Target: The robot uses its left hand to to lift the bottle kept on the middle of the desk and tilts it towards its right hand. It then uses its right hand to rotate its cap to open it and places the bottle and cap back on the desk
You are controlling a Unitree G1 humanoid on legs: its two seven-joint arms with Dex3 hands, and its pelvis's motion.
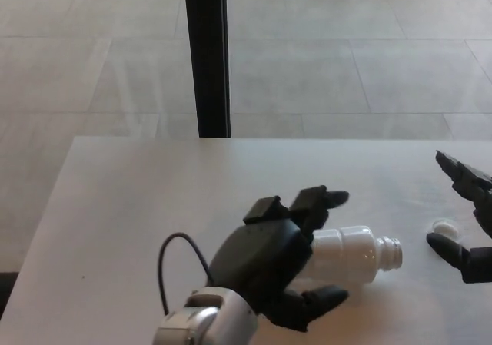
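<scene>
The white bottle [350, 253] lies on its side on the pale desk [131, 207], its uncapped neck pointing right. My left hand [265, 260] hovers over the bottle's base end and hides it. Its fingers [319, 200] are spread above the bottle and its thumb [315, 303] sits below, so the hand is open. The small white cap [443, 227] rests on the desk just right of the neck. My right hand [475, 262] shows at the right edge, open, with one finger above the cap and the thumb below it, touching neither.
A black vertical post [206, 53] stands behind the desk's far edge. Grey tiled floor [346, 53] lies beyond. A black cable [173, 257] loops from my left wrist over the desk.
</scene>
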